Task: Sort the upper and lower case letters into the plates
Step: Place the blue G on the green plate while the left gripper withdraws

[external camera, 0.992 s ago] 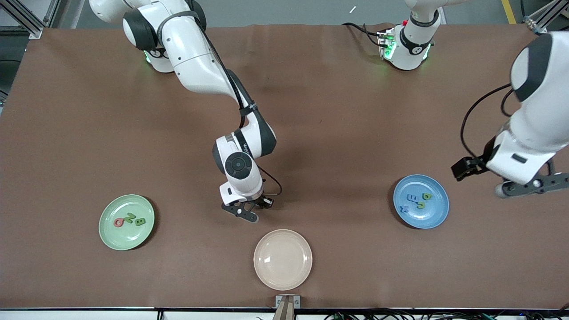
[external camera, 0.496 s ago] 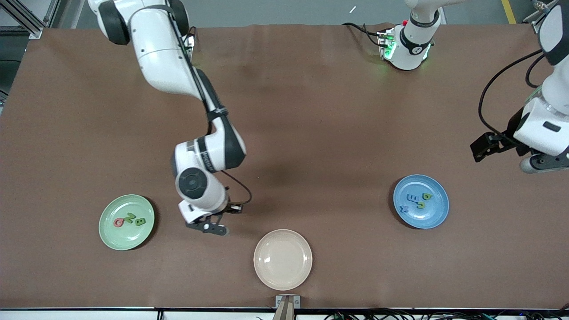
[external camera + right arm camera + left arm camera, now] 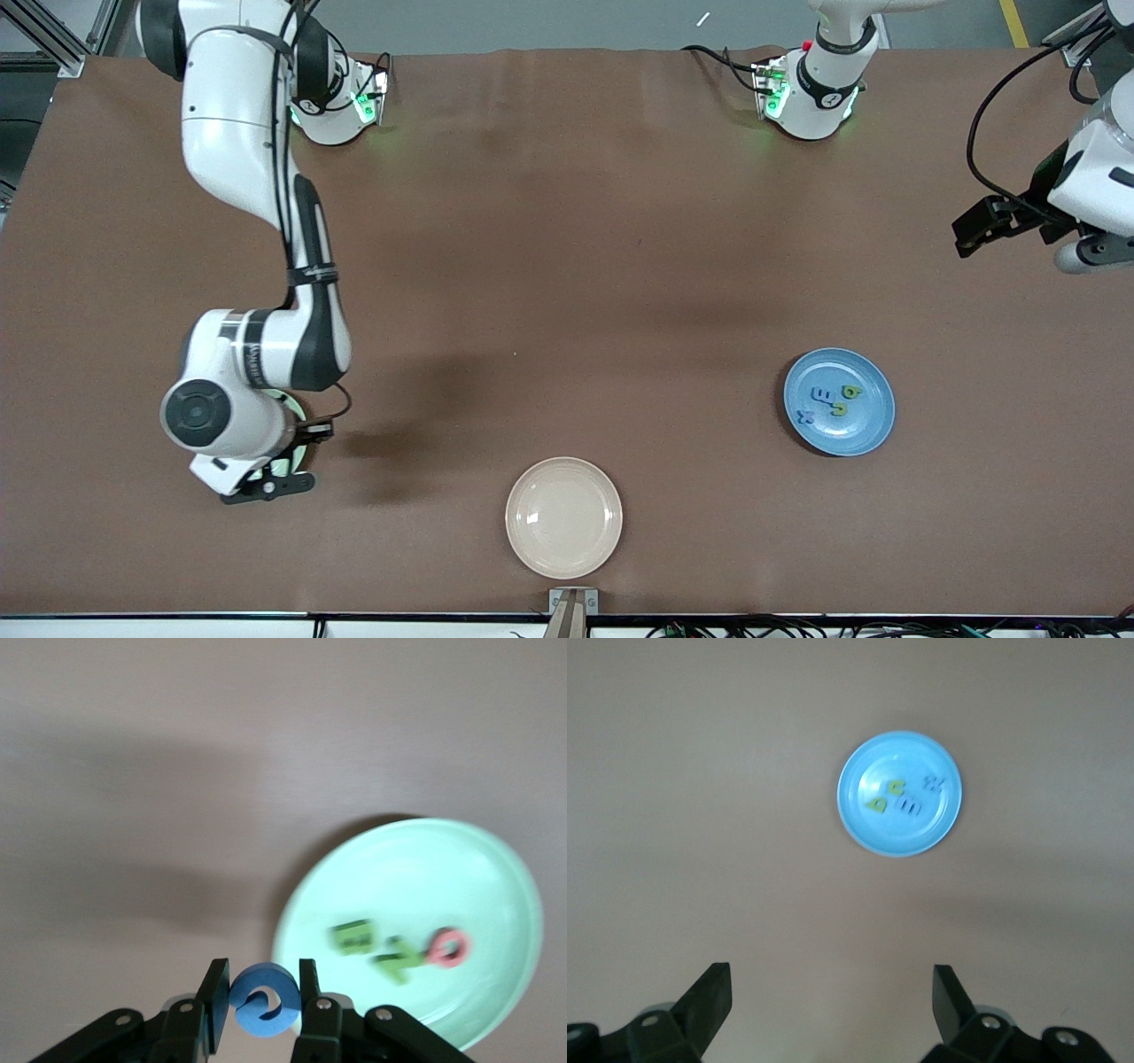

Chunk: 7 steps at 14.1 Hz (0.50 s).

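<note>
Over the pale green plate (image 3: 416,930), toward the right arm's end of the desk (image 3: 567,221) and near its edge closest to the front camera, the right tool (image 3: 258,1001) is hanging with its jaws closed on a round blue letter (image 3: 264,999). In the front view the wrist is hiding most of that plate, while the right wrist view is showing three letters lying in it already, two green and one red. The blue plate (image 3: 839,401) is sitting toward the left arm's end, with several small letters (image 3: 833,400) in it, and the cream plate (image 3: 563,517) is lying bare between the two, by the desk's near edge. The left tool (image 3: 831,1010) is waiting with jaws spread wide and holding nothing, off toward the desk's end on its own side. Judging by this, the delivery step is under way: the next move is calling for centring the blue letter over the green plate's well, lowering, then releasing.
</note>
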### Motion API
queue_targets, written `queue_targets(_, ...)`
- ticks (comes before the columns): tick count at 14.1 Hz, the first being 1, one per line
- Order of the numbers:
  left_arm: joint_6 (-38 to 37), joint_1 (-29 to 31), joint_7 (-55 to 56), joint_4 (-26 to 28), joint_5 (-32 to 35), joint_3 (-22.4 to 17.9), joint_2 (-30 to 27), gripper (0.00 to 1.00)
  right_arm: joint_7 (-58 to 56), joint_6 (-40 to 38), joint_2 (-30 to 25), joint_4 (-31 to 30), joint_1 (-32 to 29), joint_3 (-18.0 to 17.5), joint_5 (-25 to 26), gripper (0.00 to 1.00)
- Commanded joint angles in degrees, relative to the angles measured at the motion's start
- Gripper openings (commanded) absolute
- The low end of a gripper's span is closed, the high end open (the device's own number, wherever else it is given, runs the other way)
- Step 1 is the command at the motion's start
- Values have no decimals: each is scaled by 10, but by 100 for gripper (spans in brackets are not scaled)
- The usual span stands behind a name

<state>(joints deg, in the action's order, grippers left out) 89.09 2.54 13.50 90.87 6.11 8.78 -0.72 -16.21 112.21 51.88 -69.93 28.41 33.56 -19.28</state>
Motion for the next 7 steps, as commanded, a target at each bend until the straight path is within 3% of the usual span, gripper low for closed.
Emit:
queue_targets(1,-4,0,-13,59,-29,-18,-52,100,-80,25,-3,-11,-25,-2,13,9)
queue_targets(3,-4,2,-15,55,-29,-28,-51,100,-101,39,4,-11,-41,-3,13,29)
queue_targets(4,-2,1,-15,50,-26,-29,-49,100,-102,47,5,-15,-42,-4,13,50)
queue_targets(5,-1,0,-16,42,-19,-29,-46,100,-102,55,5,-22,-40,-4,12,80)
queue_targets(6,-1,1,-18,36,-15,-28,-41,100,-102,61,3,-24,-39,-4,10,99)
queue_targets(7,7,1,-39,36,-18,-29,-39,100,-99,62,2,-23,-38,-4,8,100)
